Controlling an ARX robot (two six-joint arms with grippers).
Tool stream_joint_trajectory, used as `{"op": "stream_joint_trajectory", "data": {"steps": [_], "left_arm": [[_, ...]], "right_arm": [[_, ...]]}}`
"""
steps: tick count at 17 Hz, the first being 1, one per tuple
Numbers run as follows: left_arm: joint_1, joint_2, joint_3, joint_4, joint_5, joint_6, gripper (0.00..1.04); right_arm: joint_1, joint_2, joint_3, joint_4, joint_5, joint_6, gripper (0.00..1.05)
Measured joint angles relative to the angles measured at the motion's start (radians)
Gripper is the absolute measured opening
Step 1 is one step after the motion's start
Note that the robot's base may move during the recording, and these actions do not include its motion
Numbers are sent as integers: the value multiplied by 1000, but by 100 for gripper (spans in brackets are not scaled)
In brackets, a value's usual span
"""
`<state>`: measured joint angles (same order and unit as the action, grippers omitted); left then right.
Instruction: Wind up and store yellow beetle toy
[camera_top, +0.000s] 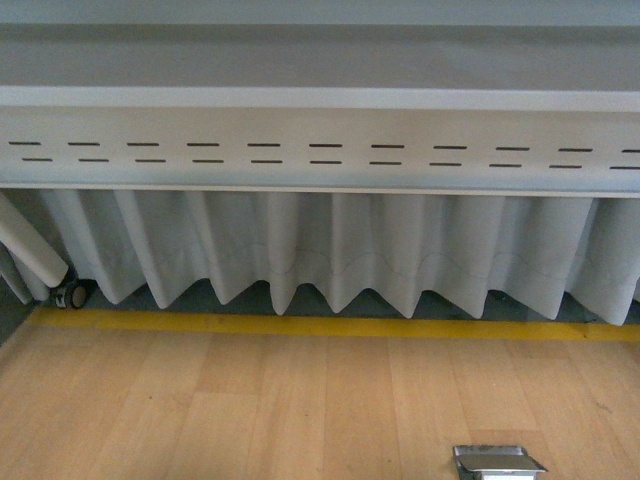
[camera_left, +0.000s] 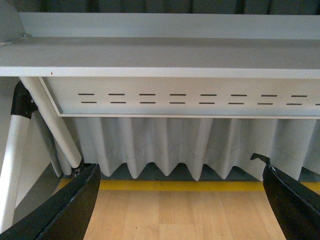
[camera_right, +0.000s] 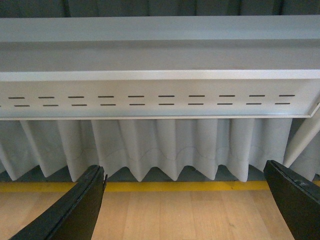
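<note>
The yellow beetle toy is out of view in all three views. My left gripper (camera_left: 181, 210) is open over bare wooden tabletop (camera_left: 175, 215), its black fingers (camera_left: 65, 210) wide apart with nothing between them. My right gripper (camera_right: 185, 210) is open too, its dark fingers (camera_right: 75, 212) spread above the same wood with nothing held. Neither arm shows in the front view.
A yellow tape line (camera_top: 320, 326) marks the far edge of the wooden table (camera_top: 250, 410). Beyond it hangs a pleated white curtain (camera_top: 330, 250) under a grey slotted panel (camera_top: 320, 150). A small metal plate (camera_top: 497, 463) lies at the near right. A white table leg (camera_left: 55, 125) slants beside the left gripper.
</note>
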<state>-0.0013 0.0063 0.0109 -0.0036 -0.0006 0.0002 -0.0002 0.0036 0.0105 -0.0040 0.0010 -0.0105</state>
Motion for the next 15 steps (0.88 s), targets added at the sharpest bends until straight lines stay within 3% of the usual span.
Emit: {"op": "stream_joint_trajectory", "data": {"steps": [15], "left_arm": [[0, 0, 0, 0, 0, 0, 98]], "right_arm": [[0, 0, 0, 0, 0, 0, 98]]}}
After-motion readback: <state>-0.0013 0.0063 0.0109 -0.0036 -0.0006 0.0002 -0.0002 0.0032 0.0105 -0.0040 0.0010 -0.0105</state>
